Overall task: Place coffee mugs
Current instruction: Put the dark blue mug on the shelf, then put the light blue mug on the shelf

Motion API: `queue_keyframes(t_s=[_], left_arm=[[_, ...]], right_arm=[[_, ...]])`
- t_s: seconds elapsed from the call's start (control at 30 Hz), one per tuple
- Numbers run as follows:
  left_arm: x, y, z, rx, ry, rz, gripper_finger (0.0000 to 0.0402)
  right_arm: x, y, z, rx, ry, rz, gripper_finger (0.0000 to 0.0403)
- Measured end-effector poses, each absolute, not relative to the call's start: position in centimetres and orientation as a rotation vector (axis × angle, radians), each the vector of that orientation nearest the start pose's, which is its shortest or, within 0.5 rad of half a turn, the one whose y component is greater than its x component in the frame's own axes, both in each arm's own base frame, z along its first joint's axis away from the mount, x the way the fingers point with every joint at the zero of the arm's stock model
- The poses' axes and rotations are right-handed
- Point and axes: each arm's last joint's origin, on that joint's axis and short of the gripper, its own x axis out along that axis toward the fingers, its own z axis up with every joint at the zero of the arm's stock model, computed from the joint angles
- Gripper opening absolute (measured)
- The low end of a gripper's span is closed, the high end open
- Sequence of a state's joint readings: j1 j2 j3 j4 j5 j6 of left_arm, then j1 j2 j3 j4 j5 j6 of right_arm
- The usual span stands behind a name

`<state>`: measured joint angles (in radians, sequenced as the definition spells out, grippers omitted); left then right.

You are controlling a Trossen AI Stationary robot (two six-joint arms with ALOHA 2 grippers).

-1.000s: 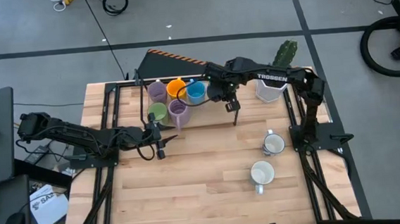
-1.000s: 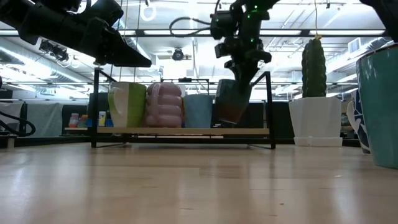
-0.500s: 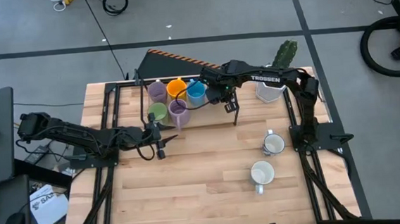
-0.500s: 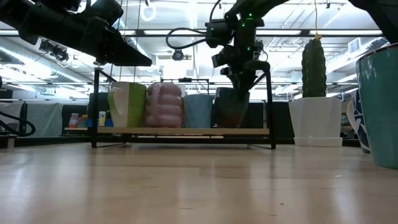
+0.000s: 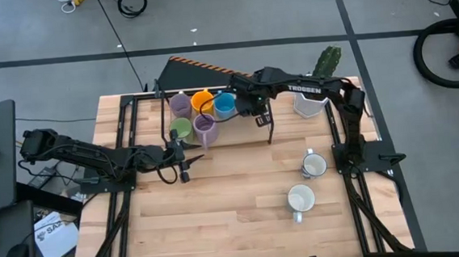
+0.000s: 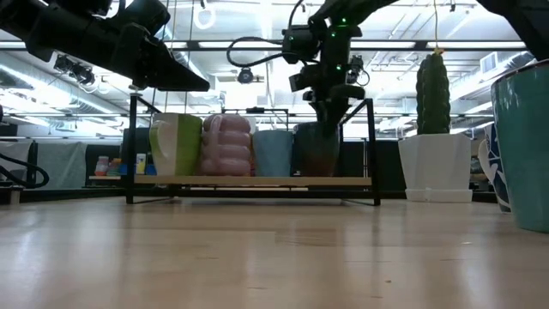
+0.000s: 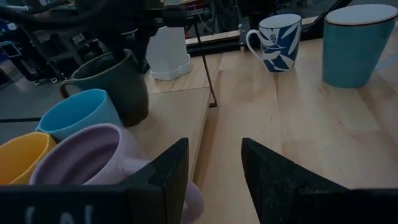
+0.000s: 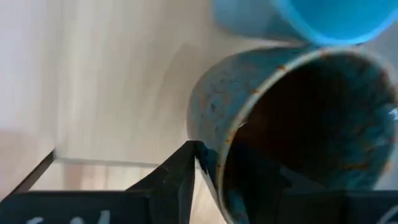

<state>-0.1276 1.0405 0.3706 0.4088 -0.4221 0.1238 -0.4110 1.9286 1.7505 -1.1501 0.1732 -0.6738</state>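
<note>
A low black-framed rack [image 5: 214,138] with a wooden shelf [image 6: 249,180] stands at the table's far middle. On it are two purple mugs [image 5: 181,105] [image 5: 204,128], an orange mug [image 5: 202,99], a blue mug [image 5: 225,104] and a green mug [image 5: 180,130]. My right gripper [image 5: 250,104] is part open at the dark brown mug [image 6: 319,150], just right of the blue mug [image 6: 274,152]. A teal mug and a white mug with blue leaves stand on the table's right half. My left gripper [image 5: 182,162] is open, holds nothing, and hovers near the rack's left front. My right gripper is astride the dark brown mug's rim [image 8: 217,146], one finger outside the wall [image 8: 180,174] and the other, as far as it shows, inside the hollow. It comes from above, pointing down. The mug stands upright with its bottom [image 6: 319,174] on the rack's shelf.
A white faceted pot with a green cactus [image 5: 312,98] stands right of the rack, close to my right arm. The rack's thin black legs [image 5: 269,134] and top bar [image 6: 249,101] frame the mugs. Bare wood [image 5: 227,210] lies in the table's near middle.
My right gripper has moved down and a little toward the blue mug, carrying the dark brown mug. The mug hung tilted above the shelf before; now it is upright with its bottom on the shelf beside the blue mug.
</note>
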Motion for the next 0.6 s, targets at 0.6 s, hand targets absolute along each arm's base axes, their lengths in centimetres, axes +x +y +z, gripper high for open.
queue_keyframes(t_s=[0.6], left_arm=[[20.7,-1.5,20.2,0.187,0.272,0.277,0.0155]], right_arm=[[35.3,-13.2,31.6,-0.32,1.446,-0.042,0.0153]])
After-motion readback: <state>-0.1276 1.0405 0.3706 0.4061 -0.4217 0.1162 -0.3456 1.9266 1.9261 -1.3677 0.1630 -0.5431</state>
